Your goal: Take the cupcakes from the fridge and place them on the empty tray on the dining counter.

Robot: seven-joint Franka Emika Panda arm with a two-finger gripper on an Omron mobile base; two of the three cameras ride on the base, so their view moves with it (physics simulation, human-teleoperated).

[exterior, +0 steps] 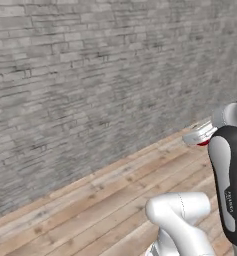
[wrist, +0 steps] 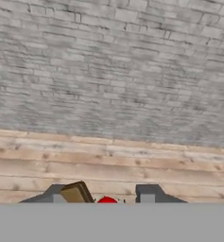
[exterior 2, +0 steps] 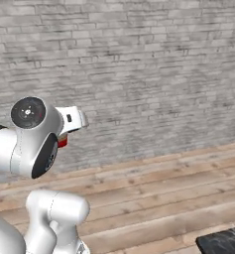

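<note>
At the bottom of the hand view the robot's two-finger claw shows its two dark fingertips set fairly narrowly, with the red top of the pale-frosted cupcake sitting between them; a small tan-brown piece lies against the left tip, and what it is cannot be told. The claw appears to be holding that cupcake.

In the left base view the same red shows as a sliver at the right edge of the frame, just under the white hand; in the right base view it peeks out at centre left beneath the hand.

A grey brick wall fills the upper part of each view, and a light plank floor runs along below it. In the lower right corner of the right base view, a corner of the black white-veined marble tabletop comes into frame.
</note>
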